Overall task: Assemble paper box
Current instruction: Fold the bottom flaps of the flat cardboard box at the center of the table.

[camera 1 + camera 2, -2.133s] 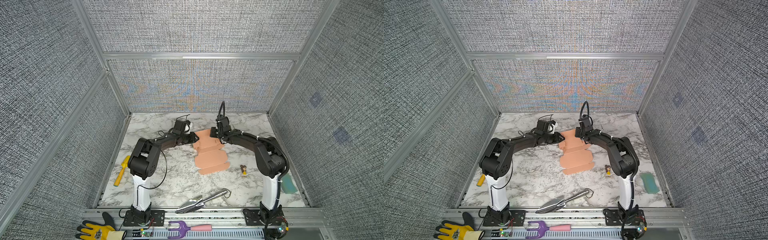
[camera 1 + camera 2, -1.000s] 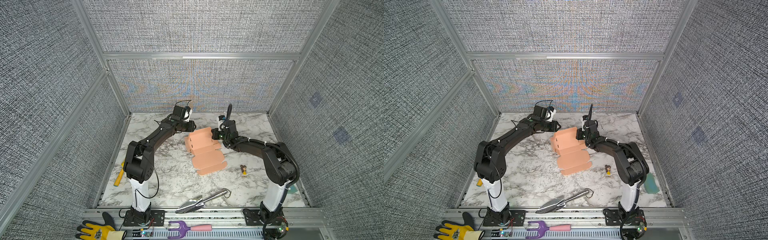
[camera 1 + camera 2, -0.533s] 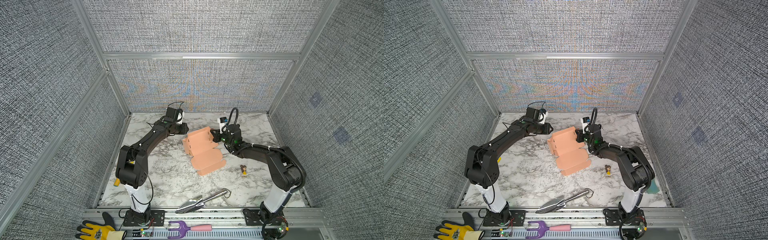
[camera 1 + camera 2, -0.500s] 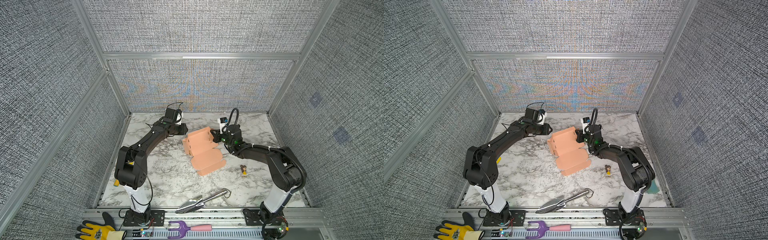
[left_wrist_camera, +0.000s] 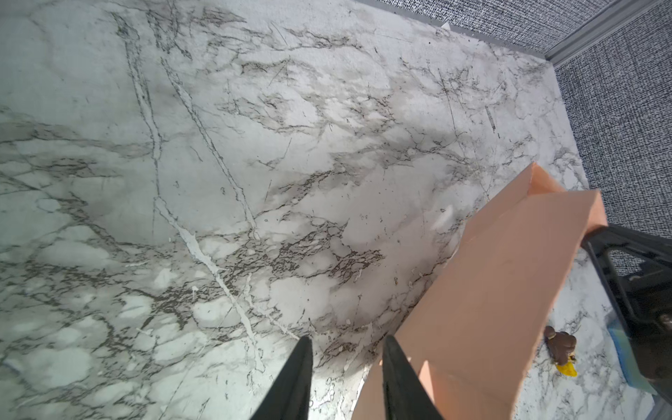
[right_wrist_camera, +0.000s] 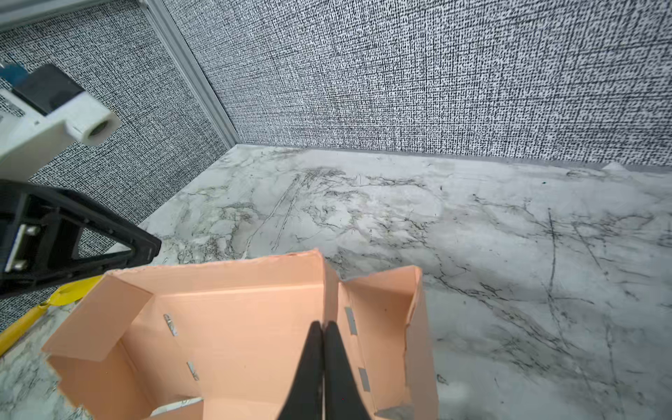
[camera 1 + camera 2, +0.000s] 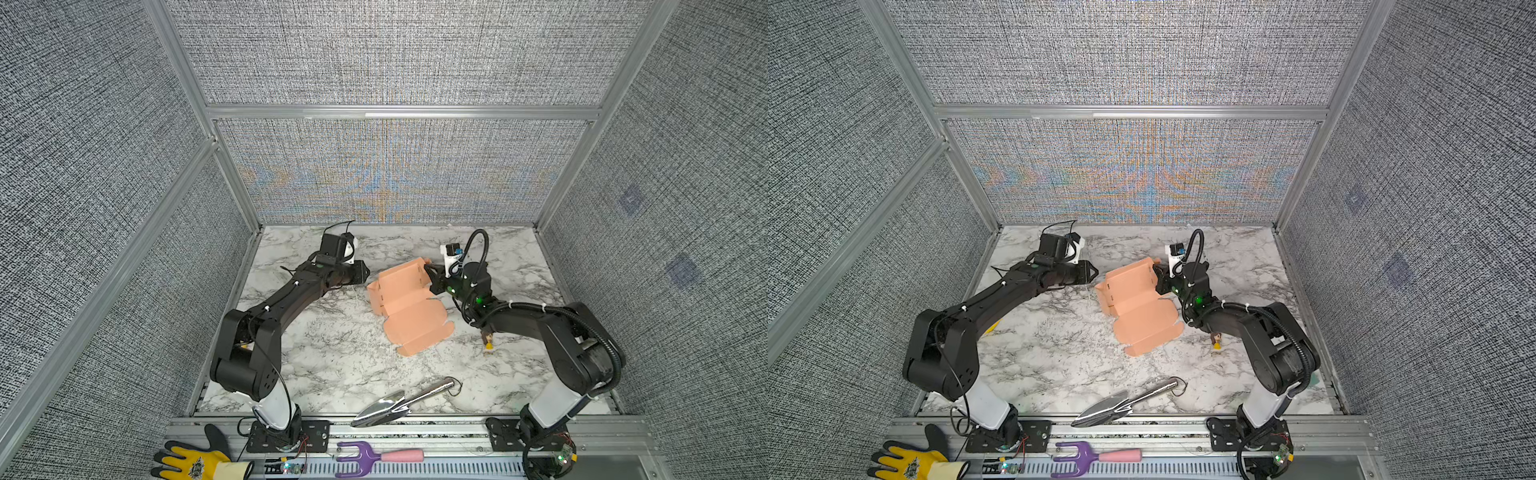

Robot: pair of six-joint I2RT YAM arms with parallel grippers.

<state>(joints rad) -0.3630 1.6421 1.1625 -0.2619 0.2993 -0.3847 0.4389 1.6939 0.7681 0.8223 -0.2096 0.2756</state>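
The paper box (image 7: 409, 303) (image 7: 1138, 311) is a salmon-pink cardboard piece, partly folded, in the middle of the marble table (image 7: 332, 361). Its far half has raised walls and its near half lies flat. My left gripper (image 7: 365, 272) (image 7: 1094, 272) (image 5: 345, 351) is open and empty, just off the box's left wall (image 5: 491, 291). My right gripper (image 7: 432, 278) (image 7: 1158, 277) (image 6: 323, 324) is shut, its tips inside the box (image 6: 236, 327) against the right side wall. I cannot tell whether cardboard is pinched.
A metal trowel (image 7: 405, 401) lies near the front edge. A small figurine (image 7: 488, 338) (image 5: 562, 347) stands right of the box. A yellow tool (image 6: 36, 312) lies under the left arm. A yellow glove (image 7: 195, 465) and a purple fork (image 7: 365, 457) rest on the front rail. Fabric walls enclose three sides.
My left arm has swung out to the left and risen, and its jaws have widened a little. My right wrist has shifted right. The box's far walls stand higher than two seconds ago.
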